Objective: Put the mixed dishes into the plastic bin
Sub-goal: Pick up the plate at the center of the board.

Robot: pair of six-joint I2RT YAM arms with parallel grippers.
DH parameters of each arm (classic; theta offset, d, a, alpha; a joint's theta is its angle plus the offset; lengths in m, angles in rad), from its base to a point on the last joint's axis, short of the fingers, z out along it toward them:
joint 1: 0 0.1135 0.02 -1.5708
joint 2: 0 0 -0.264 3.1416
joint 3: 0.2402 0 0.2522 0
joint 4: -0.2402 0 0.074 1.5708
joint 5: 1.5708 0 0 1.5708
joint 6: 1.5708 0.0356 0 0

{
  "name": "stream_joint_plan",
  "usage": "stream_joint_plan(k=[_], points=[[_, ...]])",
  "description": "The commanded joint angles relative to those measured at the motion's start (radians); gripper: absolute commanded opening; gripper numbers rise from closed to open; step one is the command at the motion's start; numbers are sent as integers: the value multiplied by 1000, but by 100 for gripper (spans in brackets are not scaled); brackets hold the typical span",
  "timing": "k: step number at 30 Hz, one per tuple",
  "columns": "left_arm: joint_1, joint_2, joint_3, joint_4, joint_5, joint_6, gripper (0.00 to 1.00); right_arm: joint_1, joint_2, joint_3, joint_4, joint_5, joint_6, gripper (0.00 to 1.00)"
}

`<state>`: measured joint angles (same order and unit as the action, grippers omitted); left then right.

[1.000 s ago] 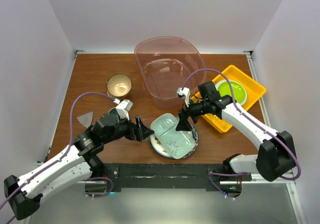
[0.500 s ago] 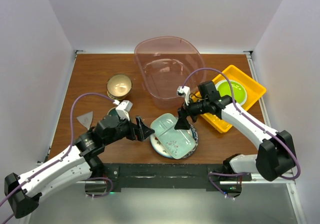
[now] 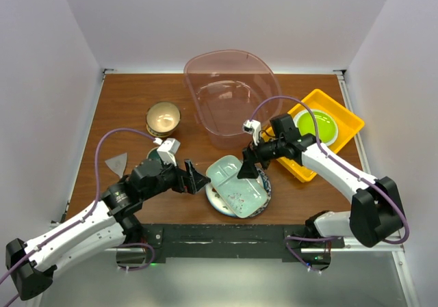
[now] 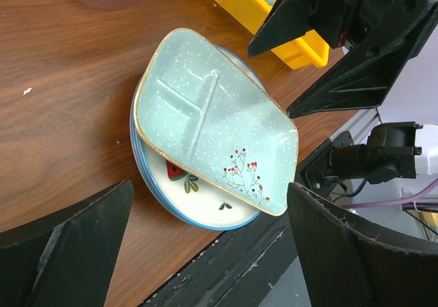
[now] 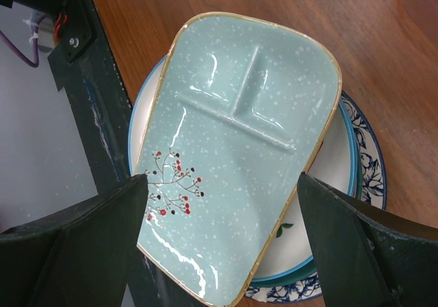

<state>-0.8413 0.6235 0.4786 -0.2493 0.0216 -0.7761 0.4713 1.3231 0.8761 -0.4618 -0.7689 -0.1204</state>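
A pale mint divided tray (image 3: pixel 237 184) lies on a stack of round plates (image 3: pixel 217 199) at the table's near edge; it also shows in the left wrist view (image 4: pixel 212 115) and the right wrist view (image 5: pixel 239 143). A strawberry plate (image 4: pixel 195 201) and a blue floral plate (image 5: pixel 363 163) show under it. My left gripper (image 3: pixel 194 178) is open, just left of the stack. My right gripper (image 3: pixel 248 168) is open above the tray's far right edge. The translucent pinkish plastic bin (image 3: pixel 233 95) stands at the back, with nothing visible in it. A tan bowl (image 3: pixel 163 117) sits left of the bin.
A yellow perforated tray (image 3: pixel 345 119) with a lime-green plate (image 3: pixel 318 125) stands at the right, behind my right arm. A grey triangular piece (image 3: pixel 117 162) lies at the left. The stack sits close to the table's black front rail (image 4: pixel 226 279).
My right gripper has shifted slightly toward the tray. My left gripper has stayed where it was. The dishes have not moved.
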Motion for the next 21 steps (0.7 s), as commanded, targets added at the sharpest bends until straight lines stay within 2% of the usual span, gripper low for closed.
stream_joint_plan(k=[1, 9, 21], points=[[-7, -7, -3, 42, -20, -8, 100, 4, -13, -11, 69, 16, 76, 94], [-7, -15, -11, 39, -18, -8, 100, 3, -9, -31, 107, 52, 156, 94], [-7, -21, -17, 39, -19, -5, 100, 3, -4, -40, 121, 48, 176, 92]])
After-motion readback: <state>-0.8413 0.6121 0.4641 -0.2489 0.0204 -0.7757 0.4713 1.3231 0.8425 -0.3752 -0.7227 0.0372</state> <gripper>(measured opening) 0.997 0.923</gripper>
